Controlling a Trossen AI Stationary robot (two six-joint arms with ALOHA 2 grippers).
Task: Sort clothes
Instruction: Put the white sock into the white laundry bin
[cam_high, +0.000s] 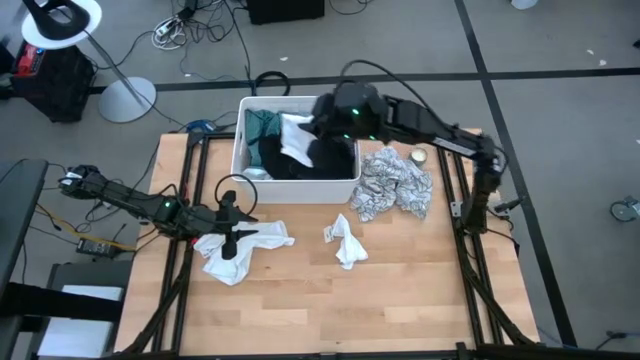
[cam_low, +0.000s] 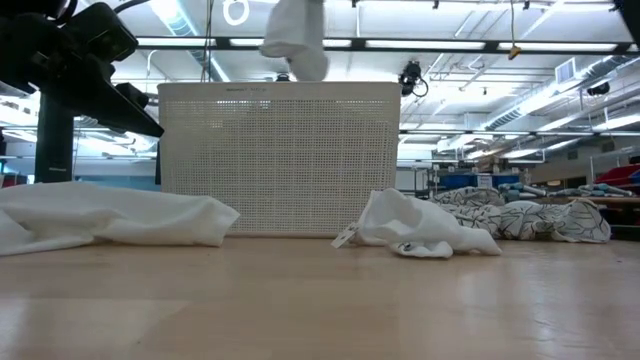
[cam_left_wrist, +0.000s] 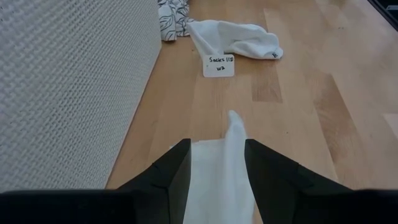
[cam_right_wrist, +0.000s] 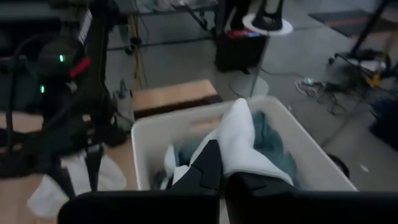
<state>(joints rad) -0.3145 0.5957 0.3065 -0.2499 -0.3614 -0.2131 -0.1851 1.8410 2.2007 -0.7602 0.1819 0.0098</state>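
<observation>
My right gripper (cam_right_wrist: 221, 168) is over the white tub (cam_high: 242, 150), shut on a white garment (cam_low: 297, 35). Inside the tub lie a teal garment (cam_high: 263, 128) and a black one (cam_high: 305, 165). Near the table's left edge, my left gripper (cam_left_wrist: 217, 155) stands open just above another white garment (cam_high: 240, 248), which lies spread on the wood and shows between the fingers. A white sock with a paper tag (cam_high: 346, 240) lies mid-table. A white-grey patterned garment (cam_high: 395, 185) lies heaped to the right of the tub. My right gripper pinches a bunched part of the white garment (cam_right_wrist: 231, 158) between its two shut fingers. The fingers slant down from the table's right side. The cloth bulges out past the fingertips (cam_right_wrist: 211, 163) and hangs lifted above the tub's rim (cam_low: 280, 88).
A small round thing (cam_high: 418, 155) lies by the patterned garment. Bare wood (cam_high: 400, 290) fills the table's near half. Cables, a lamp base (cam_high: 125, 98) and floor gear lie beyond the far edge.
</observation>
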